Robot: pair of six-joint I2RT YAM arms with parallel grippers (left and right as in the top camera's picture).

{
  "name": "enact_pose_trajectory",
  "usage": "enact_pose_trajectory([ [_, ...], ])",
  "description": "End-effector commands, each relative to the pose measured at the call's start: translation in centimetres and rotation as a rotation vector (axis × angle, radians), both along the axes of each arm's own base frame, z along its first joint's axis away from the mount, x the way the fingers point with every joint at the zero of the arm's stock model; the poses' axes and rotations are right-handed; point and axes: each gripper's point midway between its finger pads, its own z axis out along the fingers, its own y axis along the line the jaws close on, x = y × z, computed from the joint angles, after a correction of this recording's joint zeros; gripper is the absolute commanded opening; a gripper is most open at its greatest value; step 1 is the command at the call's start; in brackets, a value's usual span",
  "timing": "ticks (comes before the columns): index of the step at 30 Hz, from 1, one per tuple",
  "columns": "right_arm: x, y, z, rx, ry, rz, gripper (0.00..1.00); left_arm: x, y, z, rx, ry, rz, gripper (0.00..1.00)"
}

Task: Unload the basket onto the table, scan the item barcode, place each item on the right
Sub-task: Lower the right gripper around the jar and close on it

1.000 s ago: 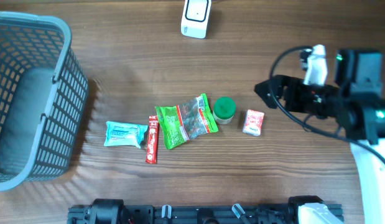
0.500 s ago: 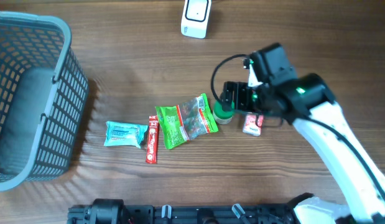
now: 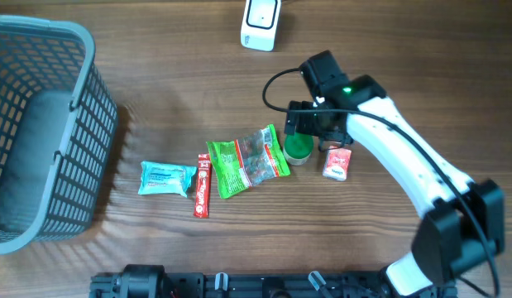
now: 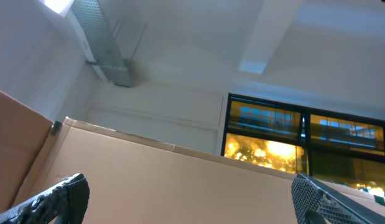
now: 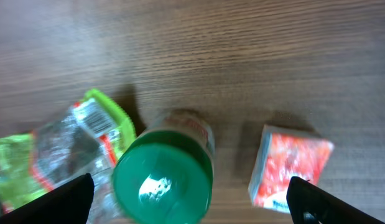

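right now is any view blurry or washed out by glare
Right wrist: soft and slightly blurred, with a white glare spot on the jar's green lid. Overhead: sharp, evenly lit, the basket casting a faint shadow on the table. Left wrist: aimed up at the ceiling, with window panes glowing orange and no table in view.

overhead: down, far | left wrist: up at ceiling (image 4: 180, 37) | right wrist: down, close; shares jar (image 5: 162, 177)

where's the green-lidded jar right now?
Overhead view, right of centre: the green-lidded jar stands between the green snack bag and the red-and-white packet.
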Motion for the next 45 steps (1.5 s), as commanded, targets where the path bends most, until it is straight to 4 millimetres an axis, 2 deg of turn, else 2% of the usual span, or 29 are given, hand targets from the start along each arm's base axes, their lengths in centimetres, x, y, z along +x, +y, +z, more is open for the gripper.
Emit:
enact_pose_trajectory([
  [1, 0.4, 0.5, -1.9, -0.033, 0.027, 0.151, 1.0, 0.1, -0.3, -0.2, 0.003, 0.002, -0.013, 1.0],
  [8, 0.0, 1.7, -3.6, 0.003, 0.072, 0.264, 1.0, 0.2, -0.3, -0.2, 0.003, 0.002, -0.013, 1.0],
  [15, 0.1, 1.9, -3.5, 0.007, 0.071, 0.288, 1.0, 0.2, -0.3, -0.2, 0.003, 0.003, -0.013, 1.0],
  [18, 0.3, 1.8, -2.5, -0.006, 0.07, 0.288, 1.0, 0.2, -0.3, -0.2, 0.003, 0.003, -0.013, 1.0],
  [19, 0.7, 1.9, -1.3, -0.012, 0.06, 0.3, 1.0, 0.2, -0.3, -0.2, 0.003, 0.003, -0.013, 1.0],
  [22, 1.5, 2.3, 0.9, -0.011, 0.028, 0.344, 0.99, 0.2, -0.3, -0.2, 0.003, 0.003, -0.013, 1.0],
  [24, 2.2, 2.6, 3.0, -0.016, -0.011, 0.425, 1.0, 0.2, -0.3, -0.2, 0.004, 0.003, -0.013, 1.0],
  [27, 2.2, 2.6, 3.7, -0.036, -0.026, 0.535, 1.0, 0.2, -0.3, -0.2, 0.003, 0.003, -0.013, 1.0],
  [30, 1.8, 2.4, 3.2, -0.06, -0.015, 0.658, 1.0, 0.2, -0.3, -0.2, 0.003, 0.003, -0.013, 1.0],
  [33, 1.0, 3.1, 2.6, -0.04, -0.001, 0.796, 1.0, 0.2, -0.3, -0.2, 0.003, 0.003, -0.013, 1.0],
  [41, 1.1, 3.5, 1.8, -0.042, 0.002, 0.818, 1.0, 0.2, -0.3, -0.2, 0.003, 0.003, -0.013, 1.0],
  [45, -0.1, 3.6, -0.5, -0.049, 0.075, 0.855, 1.0, 0.2, -0.3, -0.2, 0.003, 0.003, -0.013, 1.0],
])
